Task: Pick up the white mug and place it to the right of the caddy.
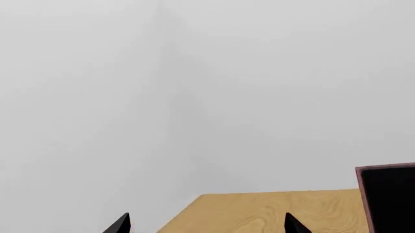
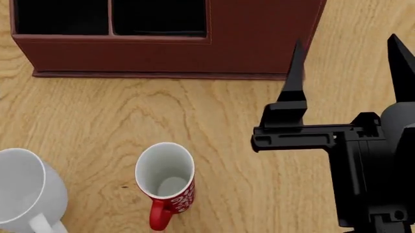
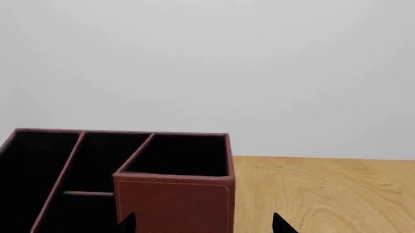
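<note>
Hovering above the desk [image 2: 214,111] at the right of the head view, the right hand [image 2: 347,68] is spread wide and holds nothing, its two black fingers pointing away toward the far side, just right of the caddy's near right corner. In the right wrist view its fingertips frame that same corner of the caddy [image 3: 175,204], with bare wood to the right of it.

The left hand [image 1: 207,225] shows only as two dark tips in its own wrist view, apart from each other and with nothing between them, facing a pale wall over the desk's far edge; it does not appear in the head view, so how near it is to the mugs cannot be told.

The white mug [image 2: 26,191] stands upright at the near left corner of the head view, partly cut off, its handle turned toward the near side. From the right hand it lies well to the left and nearer, with the red mug [image 2: 165,182] standing between them, also upright with its handle near. My judgement is that the right hand would have to swing left past the red mug to reach it, while the drop spot sits right beneath that hand.

Counted: two mugs, one white and one red; one caddy [image 2: 168,48]; two hands.
</note>
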Available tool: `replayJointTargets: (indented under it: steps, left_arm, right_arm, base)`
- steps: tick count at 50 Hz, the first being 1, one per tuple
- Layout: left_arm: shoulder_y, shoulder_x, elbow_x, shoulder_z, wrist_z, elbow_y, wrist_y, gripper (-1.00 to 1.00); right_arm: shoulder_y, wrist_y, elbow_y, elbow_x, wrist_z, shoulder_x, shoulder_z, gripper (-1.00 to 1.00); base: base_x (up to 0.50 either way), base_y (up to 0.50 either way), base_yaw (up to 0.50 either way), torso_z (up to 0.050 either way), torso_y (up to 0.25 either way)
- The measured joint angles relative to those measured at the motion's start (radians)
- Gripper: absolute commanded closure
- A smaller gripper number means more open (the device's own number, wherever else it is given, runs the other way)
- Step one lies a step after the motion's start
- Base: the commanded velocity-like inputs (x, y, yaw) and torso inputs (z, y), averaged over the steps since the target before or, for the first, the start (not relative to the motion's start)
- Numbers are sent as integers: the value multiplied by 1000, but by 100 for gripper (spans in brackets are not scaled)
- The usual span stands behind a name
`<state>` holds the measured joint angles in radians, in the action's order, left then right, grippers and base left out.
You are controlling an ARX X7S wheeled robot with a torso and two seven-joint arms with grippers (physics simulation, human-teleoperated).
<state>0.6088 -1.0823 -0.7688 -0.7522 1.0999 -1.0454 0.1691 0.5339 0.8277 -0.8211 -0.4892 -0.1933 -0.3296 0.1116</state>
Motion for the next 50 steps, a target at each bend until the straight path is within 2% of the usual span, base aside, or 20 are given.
replayJointTargets:
  steps: [13,25,36,50]
  left_arm:
    - [128,112,23,-117,-60,-1,-45,-100]
    - [162,215,18,-200,-117,-2,-45,-100]
    - [171,275,22,-229,-144,-2,-45,-100]
    - [175,316,34,-229,-160,-2,-48,-100]
  right_arm:
    - [5,-11,20,7,0,-3,-25,-100]
    - [5,-24,37,12,0,-5,-42,-100]
    - [16,-14,39,12,-7,-11,-59,-100]
    - [114,163,-35,-52,-56,-15,-87,-100]
  base:
    - [0,0,0,0,0]
    - [0,0,0,0,0]
    - [0,0,0,0,0]
    - [0,0,0,0,0]
